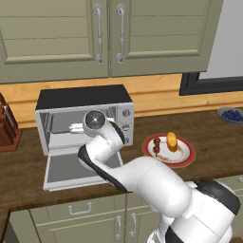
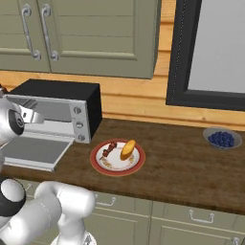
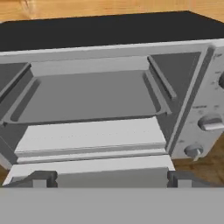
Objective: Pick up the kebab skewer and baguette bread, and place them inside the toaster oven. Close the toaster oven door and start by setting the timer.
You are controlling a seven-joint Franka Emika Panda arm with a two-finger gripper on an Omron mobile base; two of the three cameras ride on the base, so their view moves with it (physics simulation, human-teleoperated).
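Pincer spread wide and empty, facing the toaster oven, whose door lies dropped open on the worktop. Kebab skewer and baguette bread sit on the plate right of it. Best swing right and descend squarely over one item. Fingertips are mostly cut off.
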